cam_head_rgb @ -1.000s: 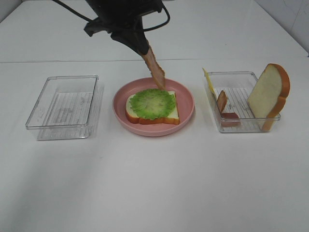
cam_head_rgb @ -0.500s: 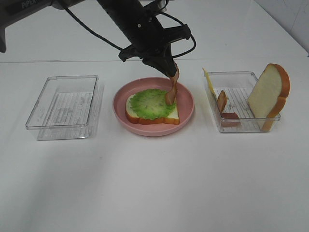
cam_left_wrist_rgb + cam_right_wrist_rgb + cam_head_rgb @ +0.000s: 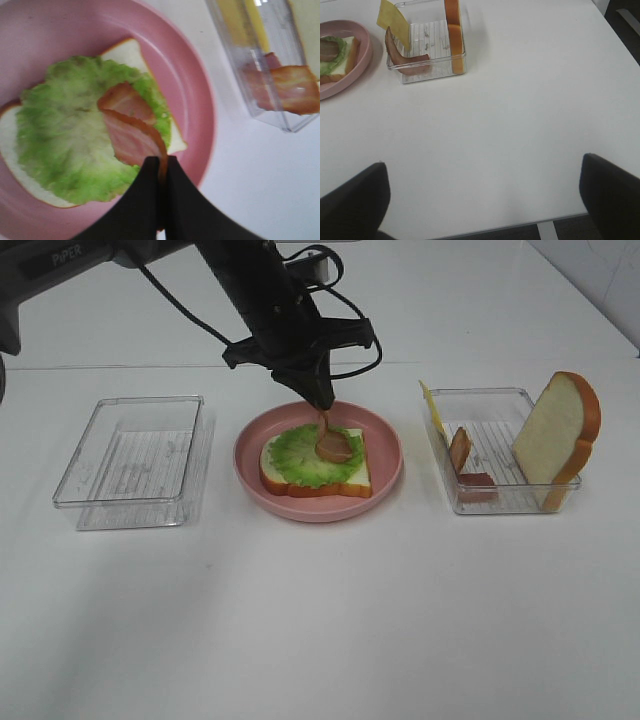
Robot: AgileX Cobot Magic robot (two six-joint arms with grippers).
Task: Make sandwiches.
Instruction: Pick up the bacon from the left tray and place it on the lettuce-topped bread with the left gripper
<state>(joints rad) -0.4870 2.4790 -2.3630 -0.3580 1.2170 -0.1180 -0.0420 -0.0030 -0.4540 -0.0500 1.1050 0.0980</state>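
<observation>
Bacon strip (image 3: 129, 134) — folded (atop ruffled lettuce (image 3: 62, 135))

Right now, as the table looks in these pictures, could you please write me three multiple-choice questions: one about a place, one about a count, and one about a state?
1. Where does the upright bread slice stand?
A) in the right tray
B) on the plate
C) in the left tray

2. How many bacon strips can be seen?
A) one
B) two
C) four

3. How are the left jaws?
A) wide open
B) shut on cheese
C) shut on bacon

Answers:
1 A: the slice leans against that tray's far end wall.
2 B: one strip hangs from the jaws and one lies in the right tray.
3 C: the left wrist view shows them pinched on the strip's top end.
</observation>
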